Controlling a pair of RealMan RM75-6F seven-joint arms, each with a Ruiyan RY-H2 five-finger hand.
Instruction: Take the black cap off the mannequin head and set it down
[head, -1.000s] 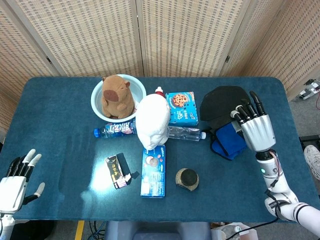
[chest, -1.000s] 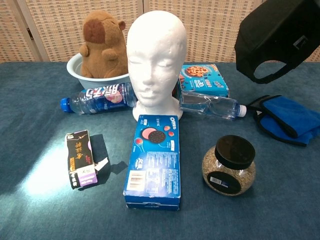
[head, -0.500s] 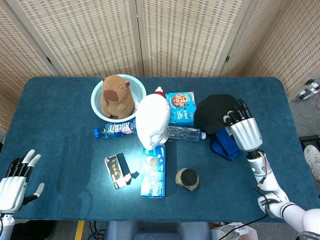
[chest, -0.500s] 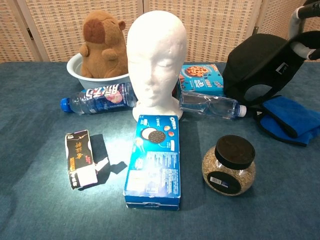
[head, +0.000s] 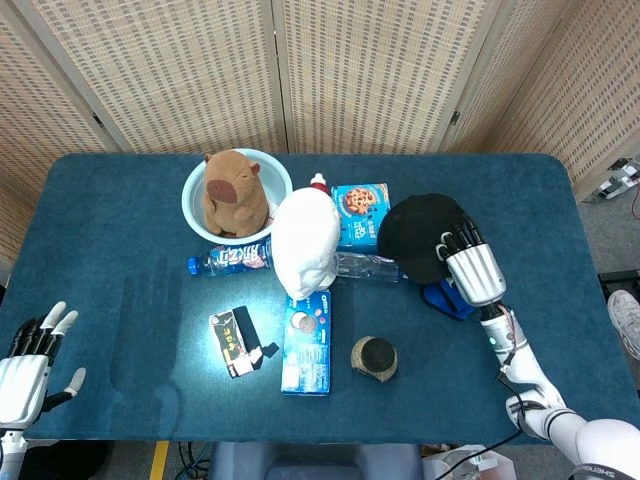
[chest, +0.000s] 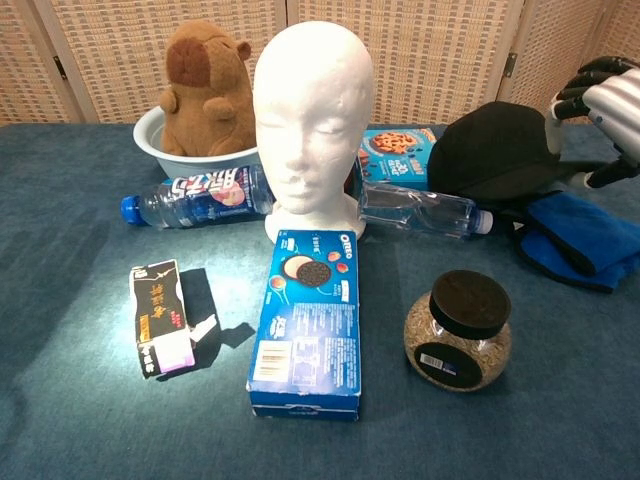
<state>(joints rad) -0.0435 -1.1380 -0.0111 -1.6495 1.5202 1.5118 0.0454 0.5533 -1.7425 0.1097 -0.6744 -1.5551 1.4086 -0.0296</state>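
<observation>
Left hand, 7 o'clock corner of counter: fingers spread, holding nothing. Bare mannequin head, upright at centre. Black cap, 3 o'clock of the head, resting over clear bottle and blue cloth. Right hand, releasing the cap's 4 o'clock edge.

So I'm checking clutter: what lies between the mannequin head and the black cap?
In the chest view, the clear bottle and the cookie box lie between the mannequin head and the black cap.
</observation>
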